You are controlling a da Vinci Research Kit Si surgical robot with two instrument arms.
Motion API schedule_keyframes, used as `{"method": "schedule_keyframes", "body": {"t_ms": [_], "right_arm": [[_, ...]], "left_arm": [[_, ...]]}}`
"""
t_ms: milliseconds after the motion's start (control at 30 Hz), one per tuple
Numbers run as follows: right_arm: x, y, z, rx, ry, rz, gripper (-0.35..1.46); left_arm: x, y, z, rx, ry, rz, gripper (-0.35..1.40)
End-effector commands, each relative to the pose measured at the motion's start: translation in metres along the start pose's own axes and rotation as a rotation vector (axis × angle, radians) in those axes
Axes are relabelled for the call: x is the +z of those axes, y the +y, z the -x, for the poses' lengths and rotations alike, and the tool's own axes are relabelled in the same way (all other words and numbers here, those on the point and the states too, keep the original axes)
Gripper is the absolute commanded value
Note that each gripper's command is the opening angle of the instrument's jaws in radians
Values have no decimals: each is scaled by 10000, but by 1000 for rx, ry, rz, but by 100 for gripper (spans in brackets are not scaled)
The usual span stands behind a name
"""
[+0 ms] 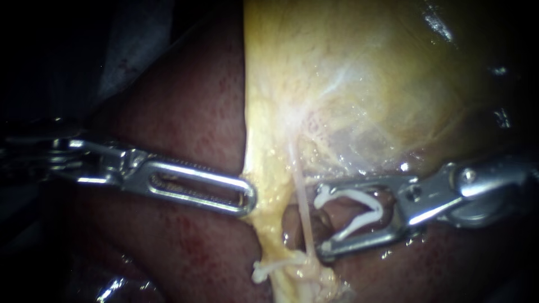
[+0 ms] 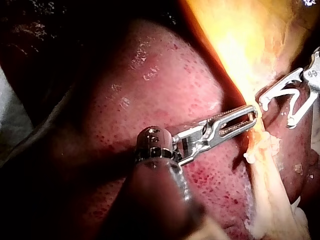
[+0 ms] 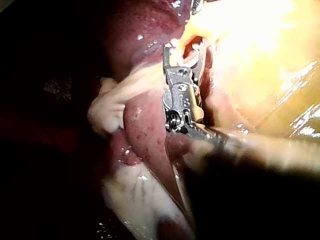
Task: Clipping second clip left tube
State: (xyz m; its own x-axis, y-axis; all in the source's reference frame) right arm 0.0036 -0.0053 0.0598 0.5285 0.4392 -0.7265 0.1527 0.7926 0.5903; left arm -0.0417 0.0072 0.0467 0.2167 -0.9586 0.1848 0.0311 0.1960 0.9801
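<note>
Two instruments meet at the centre of the endoscope view. My left instrument (image 1: 250, 199) comes in from 9 o'clock, and its slotted jaws are clenched on the yellow band (image 1: 264, 185) below the gallbladder (image 1: 365, 84), drawing it toward the liver (image 1: 191, 123). My right instrument (image 1: 323, 219) comes in from 3 o'clock. Its jaws stand wide apart and grasp a white loaded clip (image 1: 348, 194), one leg lying along each jaw.

The task's thing, the yellow band left of a thin pale tube (image 1: 303, 202), runs from 12 toward 6 o'clock just ahead of those jaw tips, near them but not yet between them. At the yellow band's 6 o'clock end a white placed clip (image 1: 269, 270) already appears to cross it. I take this to be the left tube, since the thin pale one lies to its right.

I judge the step to be the approach, with the clip not yet around the tube. The next move calls for advancing toward 9 o'clock until the yellow left tube lies deep between the clip's legs, clear of the placed clip, then closing.

No brand, label or writing can be read on the tissue.
</note>
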Motion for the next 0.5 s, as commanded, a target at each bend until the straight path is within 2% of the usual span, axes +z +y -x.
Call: {"method": "schedule_keyframes", "body": {"t_ms": [33, 300, 500], "right_arm": [[5, 0, 3, 3, -4, -6, 51], [29, 5, 21, 20, -24, -23, 51], [52, 5, 27, 28, -33, -44, 50]], "left_arm": [[0, 0, 0, 0, 0, 0, -35], [3, -3, 0, -1, -1, 1, -35], [4, -3, 0, -1, -2, 2, -35]]}}
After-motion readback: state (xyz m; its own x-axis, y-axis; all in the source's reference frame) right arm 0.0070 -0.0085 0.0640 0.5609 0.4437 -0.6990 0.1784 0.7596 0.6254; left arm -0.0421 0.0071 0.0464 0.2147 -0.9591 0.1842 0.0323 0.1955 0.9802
